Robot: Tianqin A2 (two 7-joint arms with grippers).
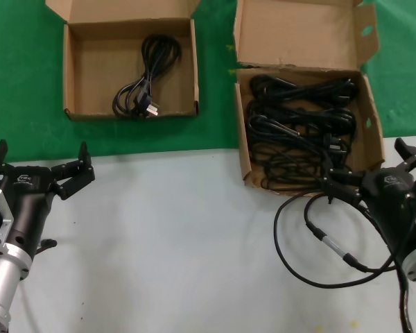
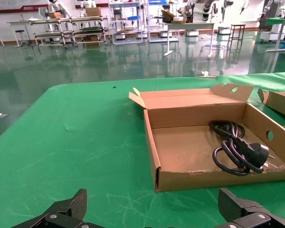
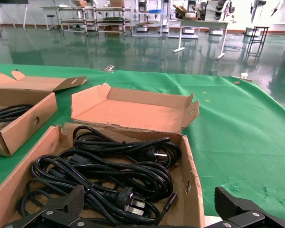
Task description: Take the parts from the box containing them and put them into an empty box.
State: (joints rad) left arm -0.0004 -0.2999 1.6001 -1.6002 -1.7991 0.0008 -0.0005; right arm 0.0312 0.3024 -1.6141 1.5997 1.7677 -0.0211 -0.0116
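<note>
Right hand (image 1: 374, 182), released, poised at full box (image 1: 371, 132) over cords (image 1: 298, 132) for next pick; left hand (image 1: 38, 177) released, waiting above bench (image 1: 180, 243).

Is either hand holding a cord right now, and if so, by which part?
Nothing is held. The left hand is open over the table, and the right hand is open at the near edge of the full box, not gripping any cord.
</note>
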